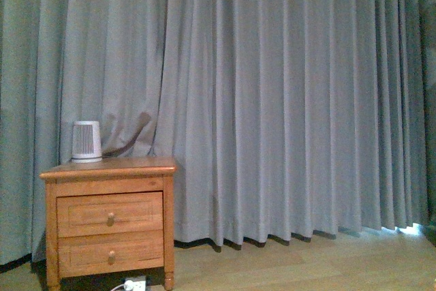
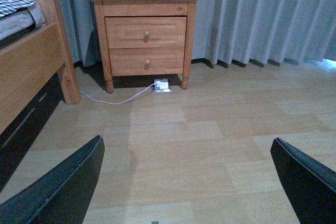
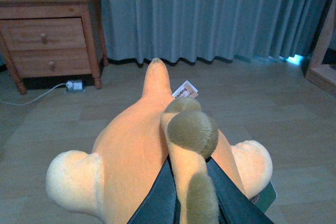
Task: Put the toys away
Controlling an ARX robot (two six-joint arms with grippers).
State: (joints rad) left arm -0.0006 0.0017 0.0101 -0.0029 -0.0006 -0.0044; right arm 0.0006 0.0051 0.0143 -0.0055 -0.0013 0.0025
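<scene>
We hold the plush toy [image 3: 136, 145] clamped in our right end effector [image 3: 194, 203], left end effector [image 2: 185, 182] spread empty; next we must find somewhere to stow it.

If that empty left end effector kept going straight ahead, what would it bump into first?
Probably the bare wooden floor; the nightstand stands farther along, though depth is hard to judge.

A broad stretch of wood floor [image 2: 210, 145] is left open ahead of the left gripper [image 2: 186, 182], up to the curtain [image 2: 262, 14]. It is hemmed by the nightstand [image 2: 144, 30] and bed frame [image 2: 31, 72], and a power strip [image 2: 161, 85] with its cable [image 2: 113, 99] is laid at the nightstand's feet.
</scene>
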